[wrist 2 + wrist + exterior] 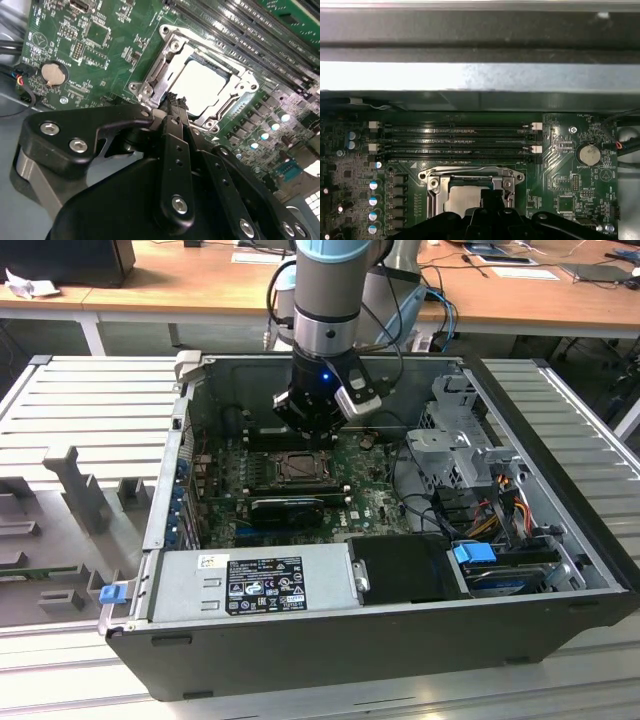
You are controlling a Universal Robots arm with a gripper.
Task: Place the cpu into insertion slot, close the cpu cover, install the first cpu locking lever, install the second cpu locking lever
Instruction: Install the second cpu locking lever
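The cpu (202, 90) lies flat in the insertion slot (150, 82), its silver-grey top facing up. The cpu cover (239, 95) is down around it as a metal frame, and the chip shows through its window. My gripper (177, 101) is shut with nothing in it, its tips just above the socket's edge nearest the coin battery; whether they touch it I cannot tell. In the first wrist view the gripper (490, 199) overlaps the cpu (460, 202), and a thin lever wire (470, 170) runs along the socket's far side. In the exterior view the gripper (315, 425) hangs over the socket (300, 468) inside the open case.
Long black memory slots (455, 137) run beside the socket, towards the case wall (470, 75). A coin battery (53, 74) sits on the green board. The graphics card (290, 507), power supply (255, 585) and drive cage (455, 430) crowd the case around the socket.
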